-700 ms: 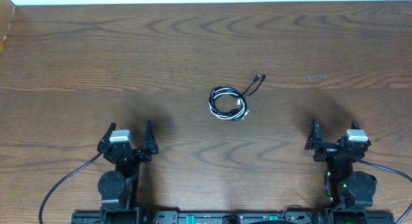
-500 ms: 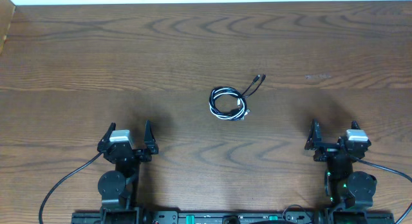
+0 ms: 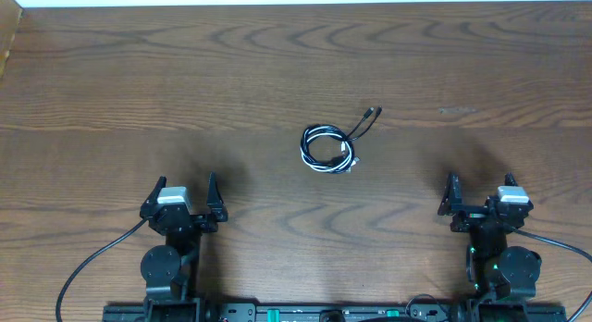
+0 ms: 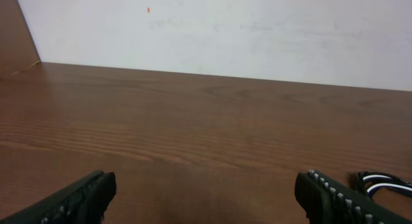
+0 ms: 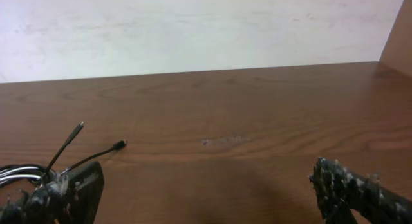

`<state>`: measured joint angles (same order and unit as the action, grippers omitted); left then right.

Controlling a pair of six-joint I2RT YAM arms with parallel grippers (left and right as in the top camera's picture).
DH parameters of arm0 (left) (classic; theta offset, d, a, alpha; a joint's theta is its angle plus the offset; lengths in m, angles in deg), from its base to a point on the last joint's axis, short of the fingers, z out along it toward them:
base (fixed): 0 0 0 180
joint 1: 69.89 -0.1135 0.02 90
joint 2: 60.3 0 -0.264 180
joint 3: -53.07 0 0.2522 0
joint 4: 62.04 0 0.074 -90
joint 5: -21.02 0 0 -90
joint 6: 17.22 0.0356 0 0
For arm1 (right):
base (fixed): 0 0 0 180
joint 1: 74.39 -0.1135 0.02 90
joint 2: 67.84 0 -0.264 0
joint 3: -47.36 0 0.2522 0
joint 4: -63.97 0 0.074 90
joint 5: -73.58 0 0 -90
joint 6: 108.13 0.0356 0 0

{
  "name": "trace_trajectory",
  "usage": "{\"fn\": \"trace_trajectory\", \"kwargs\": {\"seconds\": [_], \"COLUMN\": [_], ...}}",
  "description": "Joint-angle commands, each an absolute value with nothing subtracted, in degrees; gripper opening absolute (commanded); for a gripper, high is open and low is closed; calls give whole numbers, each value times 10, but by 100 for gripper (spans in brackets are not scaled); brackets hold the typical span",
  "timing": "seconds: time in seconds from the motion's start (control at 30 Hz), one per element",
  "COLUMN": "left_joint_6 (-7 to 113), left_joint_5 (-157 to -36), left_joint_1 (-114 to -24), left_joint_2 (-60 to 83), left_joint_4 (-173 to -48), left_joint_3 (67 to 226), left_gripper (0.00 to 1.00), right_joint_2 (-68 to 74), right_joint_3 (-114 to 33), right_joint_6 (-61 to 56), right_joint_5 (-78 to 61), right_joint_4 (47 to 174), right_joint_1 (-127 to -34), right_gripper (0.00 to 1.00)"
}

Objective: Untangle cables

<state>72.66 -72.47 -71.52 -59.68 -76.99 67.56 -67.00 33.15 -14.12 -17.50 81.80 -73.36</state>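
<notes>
Your left gripper and right gripper both sit wide open, holding nothing. The cables lie ahead, between the two and well apart from both. Your wrist views only catch the edge of the bundle.

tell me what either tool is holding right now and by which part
Nothing is held. The left tool and the right tool both stand open and empty, and the cables lie on the table, well apart from both.

Robot lab bench, or so it looks — wood-grain table, plain white wall behind it, left arm and right arm mounted on a black rail at the near edge — wooden side panel at the corner
</notes>
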Motion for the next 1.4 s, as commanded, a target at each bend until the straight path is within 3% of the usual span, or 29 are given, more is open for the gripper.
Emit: {"fn": "trace_trajectory", "kwargs": {"seconds": [0.0,1.07,1.37], "left_joint_6": [731,729,613], "left_joint_5": [-723,-724,-736], "left_joint_1": [-717,-717,-717], "left_joint_2": [-600,-595,-585], "left_joint_4": [-797,-797,-796], "left_joint_3": [671,671,674], "left_gripper": [94,94,94], "right_joint_2": [-675,-673,-640], "right_joint_3": [333,333,331], "right_joint_6": [-148,-143,-120], "right_joint_5": [-175,-141,-56], "right_joint_4": [820,820,815], "right_joint_1": [-736,-736,-736], "right_gripper": [99,99,99]}}
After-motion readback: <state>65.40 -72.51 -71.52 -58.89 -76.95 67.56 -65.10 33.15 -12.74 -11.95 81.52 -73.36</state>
